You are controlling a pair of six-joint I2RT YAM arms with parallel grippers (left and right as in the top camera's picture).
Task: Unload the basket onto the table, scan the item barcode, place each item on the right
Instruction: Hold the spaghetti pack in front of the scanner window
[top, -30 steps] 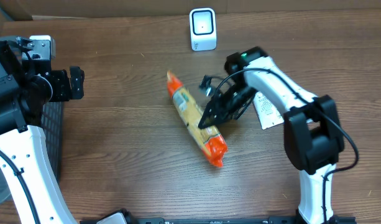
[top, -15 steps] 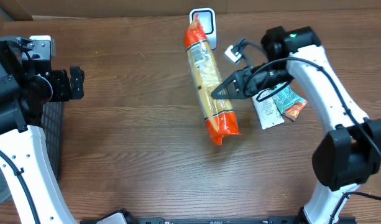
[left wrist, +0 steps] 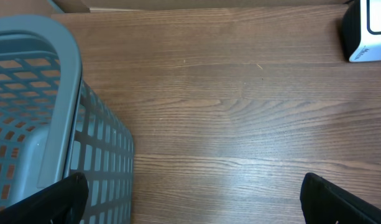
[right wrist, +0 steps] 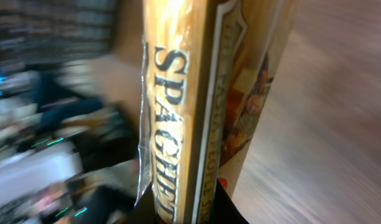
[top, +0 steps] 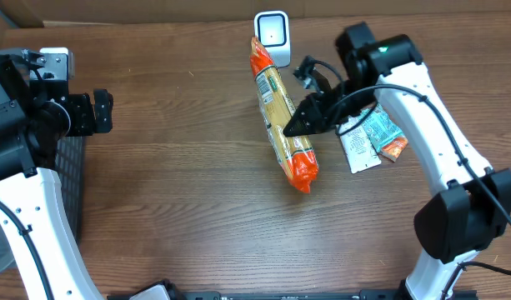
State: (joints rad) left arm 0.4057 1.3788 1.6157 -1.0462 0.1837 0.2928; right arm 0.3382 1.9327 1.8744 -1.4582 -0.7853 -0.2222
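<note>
Pinched narrow in the right gripper (top: 295, 127): a long clear-and-yellow plastic packet of spaghetti (top: 282, 117) with orange ends, gripped at its right edge a little below the middle. Lies lengthways up and down the overhead view, slightly tilted. Upper orange end overlaps the lower left corner of the small white box-shaped barcode scanner (top: 273, 37); lower orange end points toward the near side of the brown wood-grain surface (top: 172, 192). Seems lifted off that surface, though contact cannot be ruled out from above.

Close up in the right wrist view, the packet of spaghetti (right wrist: 196, 93) reads "SPAGHE" in large dark capitals along a pale band, the rest cut off at the lower edge. Beside that, a line of smaller capitals too blurred to read, and a picture panel in browns and orange.

Spread wide over bare surface at the far left: the left gripper (left wrist: 193, 199), holding nothing, only its two dark fingertips showing at the lower corners of its own view. Just to its left, a grey plastic mesh basket (left wrist: 59, 74), rim and lattice wall in view; contents not to be told from the part shown.

Under the right arm, lying on the surface: a white flat packet (top: 359, 152) with print and a teal-and-orange sachet (top: 384, 137), touching or overlapping, lettering too small to read.
</note>
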